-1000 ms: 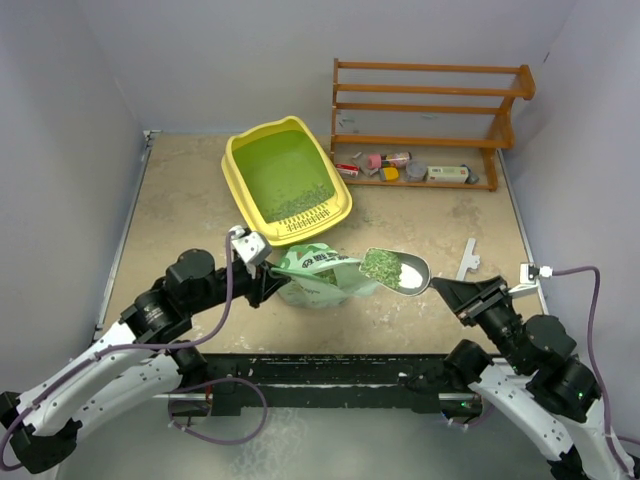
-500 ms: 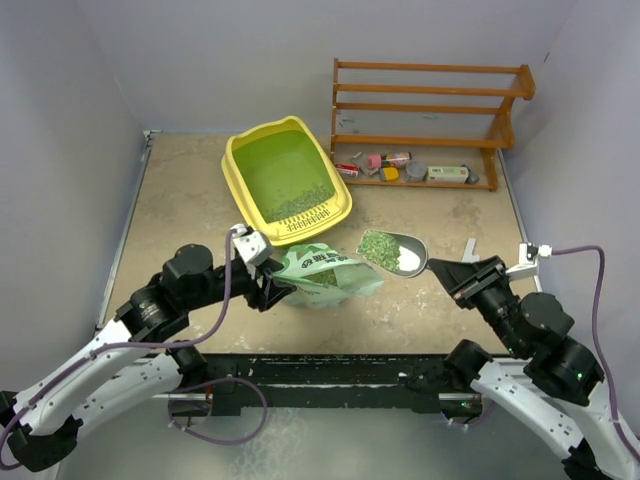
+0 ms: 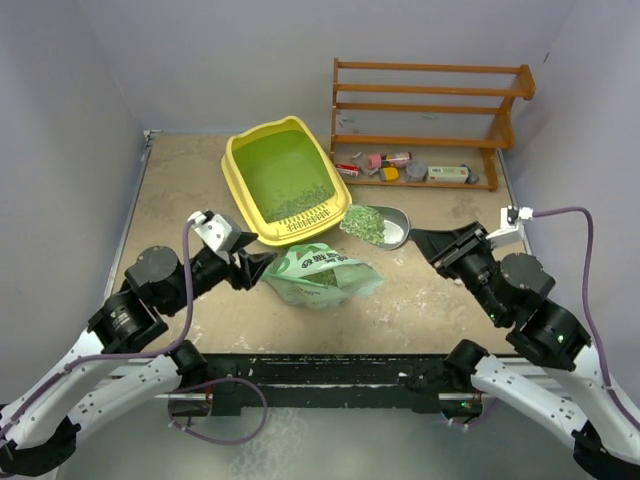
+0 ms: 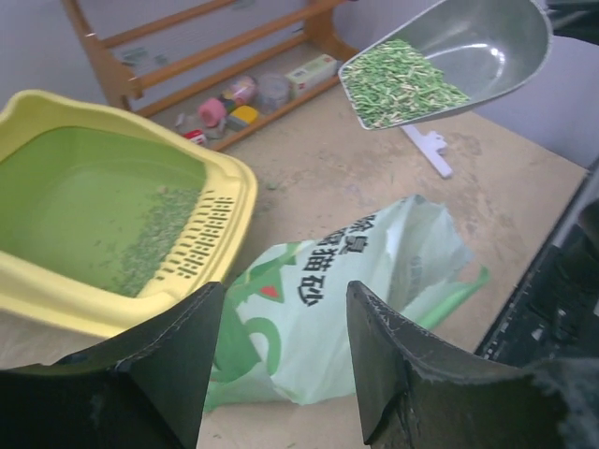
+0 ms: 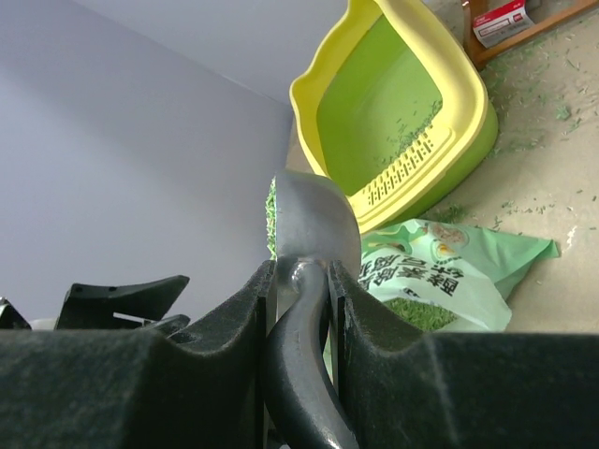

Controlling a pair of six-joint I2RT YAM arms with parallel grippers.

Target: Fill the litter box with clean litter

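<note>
1. The litter box (image 3: 236,180) sits toward the back of the counter (image 3: 180,190), left of the wooden rack (image 3: 430,105). Only a thin band of granules lies along its grille end, so filling looks barely begun.
2. The clean litter (image 3: 362,222) is heaped in the metal scoop (image 3: 392,232). It hangs just beside the box's near right corner, not yet over the green floor.
3. The right tool (image 3: 432,243) is clenched on the scoop's handle, with the scoop's mouth aimed at the box, apparently to tip it in.
4. The bag (image 3: 320,275) lies slumped in front of the box, close by for refills. The left tool (image 3: 255,266) is released, jaws spread, at the bag's left end and grasping nothing.
</note>
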